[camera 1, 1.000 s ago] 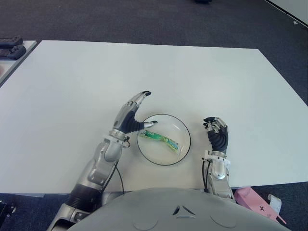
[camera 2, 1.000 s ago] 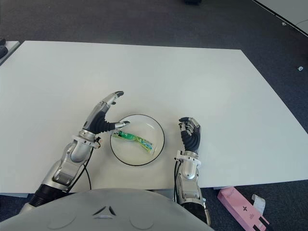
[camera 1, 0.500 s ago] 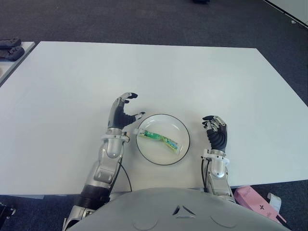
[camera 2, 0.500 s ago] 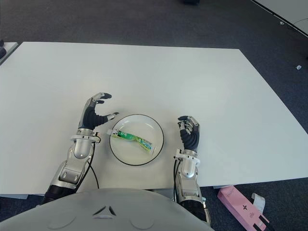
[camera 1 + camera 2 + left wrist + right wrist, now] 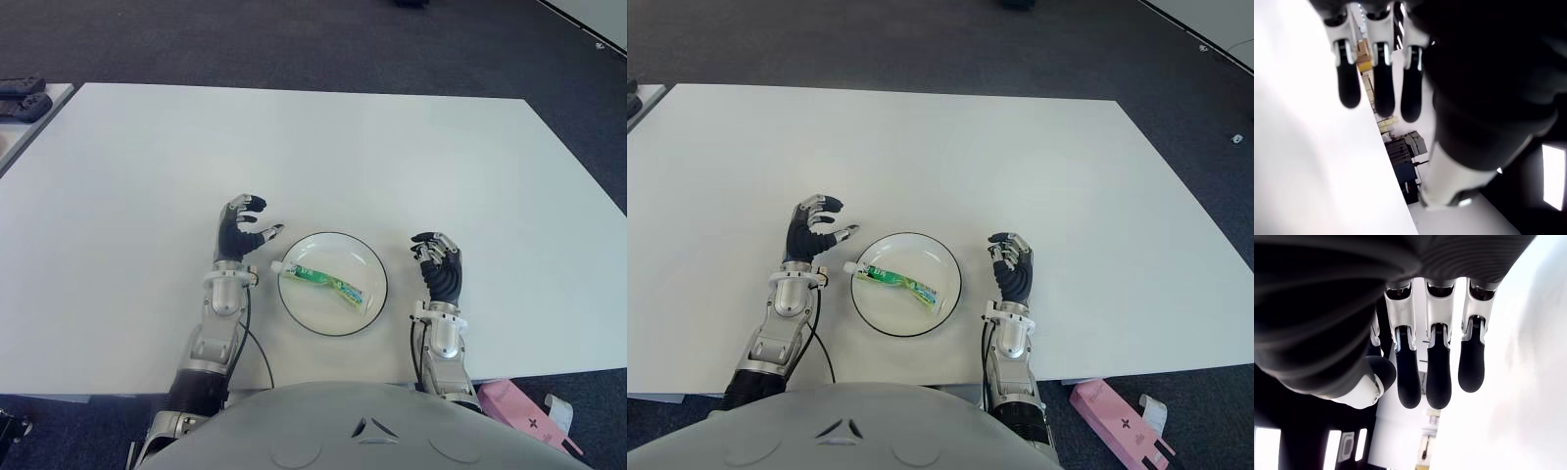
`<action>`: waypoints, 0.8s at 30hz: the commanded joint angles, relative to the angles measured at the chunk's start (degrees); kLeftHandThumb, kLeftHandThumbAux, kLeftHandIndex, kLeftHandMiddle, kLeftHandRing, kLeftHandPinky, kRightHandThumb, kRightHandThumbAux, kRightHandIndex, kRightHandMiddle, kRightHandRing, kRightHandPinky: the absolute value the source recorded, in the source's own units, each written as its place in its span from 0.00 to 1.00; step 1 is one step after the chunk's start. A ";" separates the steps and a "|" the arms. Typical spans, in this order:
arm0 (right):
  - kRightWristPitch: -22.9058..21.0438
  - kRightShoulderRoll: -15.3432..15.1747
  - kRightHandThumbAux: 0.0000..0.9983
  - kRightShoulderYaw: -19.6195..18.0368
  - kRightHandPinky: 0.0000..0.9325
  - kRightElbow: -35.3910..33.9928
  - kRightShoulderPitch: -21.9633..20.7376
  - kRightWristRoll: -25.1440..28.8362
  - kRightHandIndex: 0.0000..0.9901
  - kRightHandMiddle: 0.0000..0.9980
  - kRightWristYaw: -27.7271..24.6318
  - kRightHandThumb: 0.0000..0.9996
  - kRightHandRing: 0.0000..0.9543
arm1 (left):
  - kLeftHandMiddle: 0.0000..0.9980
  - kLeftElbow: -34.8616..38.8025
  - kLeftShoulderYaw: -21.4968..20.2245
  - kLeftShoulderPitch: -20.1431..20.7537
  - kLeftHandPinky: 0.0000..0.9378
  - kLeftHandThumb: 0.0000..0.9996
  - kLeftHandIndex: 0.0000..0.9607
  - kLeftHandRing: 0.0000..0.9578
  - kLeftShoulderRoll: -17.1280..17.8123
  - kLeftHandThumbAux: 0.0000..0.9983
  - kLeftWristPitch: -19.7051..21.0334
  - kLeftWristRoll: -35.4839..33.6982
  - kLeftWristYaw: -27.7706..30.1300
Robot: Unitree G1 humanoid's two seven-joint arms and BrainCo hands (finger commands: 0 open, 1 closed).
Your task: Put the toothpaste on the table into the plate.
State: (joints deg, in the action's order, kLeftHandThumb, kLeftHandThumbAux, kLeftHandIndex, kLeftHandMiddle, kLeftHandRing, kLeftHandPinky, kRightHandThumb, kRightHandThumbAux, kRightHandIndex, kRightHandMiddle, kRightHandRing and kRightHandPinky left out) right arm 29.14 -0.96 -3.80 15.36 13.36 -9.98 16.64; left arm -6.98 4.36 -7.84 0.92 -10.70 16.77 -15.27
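A green and white toothpaste tube lies diagonally inside the white, dark-rimmed plate near the table's front edge. Its white cap end pokes over the plate's left rim. My left hand stands just left of the plate, fingers loosely curled and holding nothing. Right of the plate my right hand shows with relaxed, empty fingers. In each wrist view only that hand's own fingers appear, with nothing between them.
The white table stretches wide behind the plate. A dark controller lies on a side surface at the far left. A pink box sits on the floor below the table's front right edge.
My left hand has drawn back from over the plate's left rim to the table beside it, its fingers curling in. The toothpaste stays in the plate. The right hand is unmoved.
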 commanded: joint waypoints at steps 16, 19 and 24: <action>-0.79 -0.21 0.73 -0.39 0.56 2.71 -2.39 2.71 0.43 0.49 -2.82 0.71 0.54 | 0.44 -12.31 -2.69 2.66 0.46 0.00 0.45 0.45 0.65 1.00 -9.89 -5.54 1.40; -0.96 -0.29 0.73 -0.44 0.55 2.91 -2.66 2.80 0.43 0.49 -3.11 0.71 0.53 | 0.44 -12.40 -2.76 2.66 0.46 0.04 0.45 0.45 0.73 1.00 -8.94 -5.77 1.84; -1.86 -0.58 0.73 -0.61 0.53 3.27 -3.36 2.81 0.43 0.48 -3.54 0.71 0.52 | 0.44 -12.18 -2.92 2.65 0.47 0.13 0.46 0.45 0.76 1.00 -7.67 -6.00 2.80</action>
State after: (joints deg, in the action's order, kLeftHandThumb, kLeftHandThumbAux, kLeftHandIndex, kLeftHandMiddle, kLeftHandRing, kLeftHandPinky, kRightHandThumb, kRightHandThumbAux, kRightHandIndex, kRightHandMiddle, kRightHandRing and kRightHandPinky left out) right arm 28.75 -1.27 -3.98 17.56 10.70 -7.62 13.45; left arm -18.45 1.38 -5.54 1.57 -19.73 11.56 -13.57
